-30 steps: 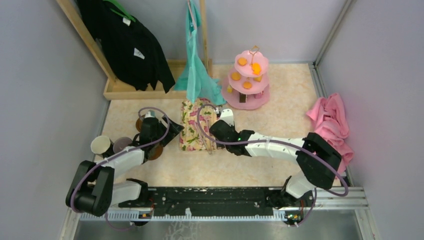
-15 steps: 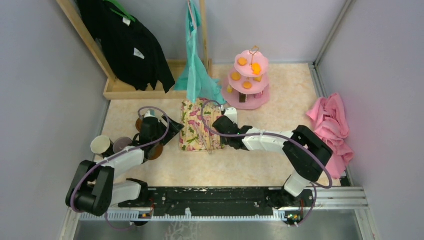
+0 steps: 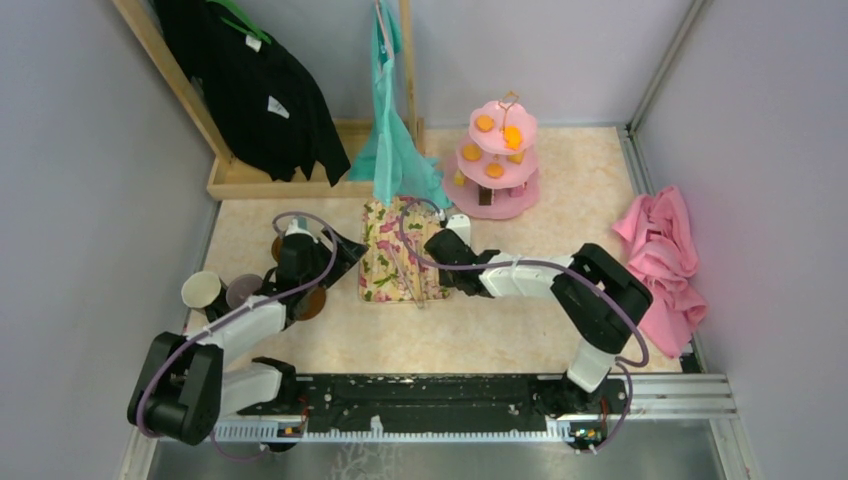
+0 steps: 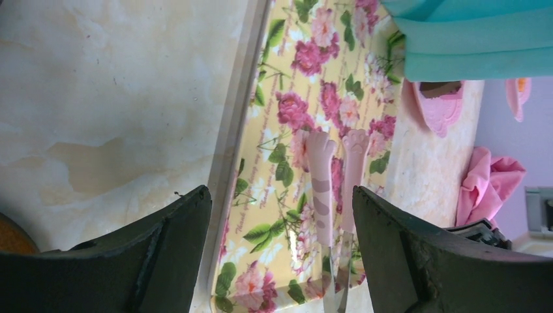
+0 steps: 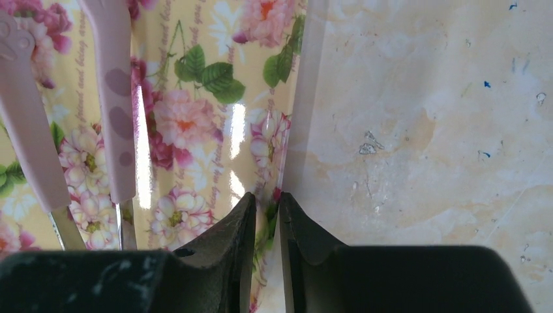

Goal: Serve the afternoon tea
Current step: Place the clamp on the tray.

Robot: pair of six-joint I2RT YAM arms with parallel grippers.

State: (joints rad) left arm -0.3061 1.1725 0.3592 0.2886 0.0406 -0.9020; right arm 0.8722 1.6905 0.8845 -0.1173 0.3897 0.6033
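Observation:
A floral tray [image 3: 392, 255] lies mid-table with two pink-handled pieces of cutlery [image 4: 321, 182] on it. My right gripper [image 3: 438, 255] is at its right edge; in the right wrist view the gripper [image 5: 267, 195] is pinched nearly shut on the tray [image 5: 195, 98] rim. My left gripper [image 4: 280, 192] stands open astride the tray's left edge [image 4: 231, 163]. The pink three-tier stand [image 3: 497, 160] with orange snacks [image 3: 512, 135] stands behind the tray. A cream mug [image 3: 202, 290], a mauve-grey mug [image 3: 243, 290] and two brown saucers [image 3: 312, 303] [image 3: 280, 245] sit around my left arm.
A teal garment [image 3: 395, 140] hangs over the tray's far end, a black one [image 3: 260, 80] on the wooden rack at the back left. A pink cloth [image 3: 660, 250] lies by the right wall.
The right gripper has closed down onto the tray's right rim, and that arm's elbow has swung left. The left arm has barely moved and stays open.

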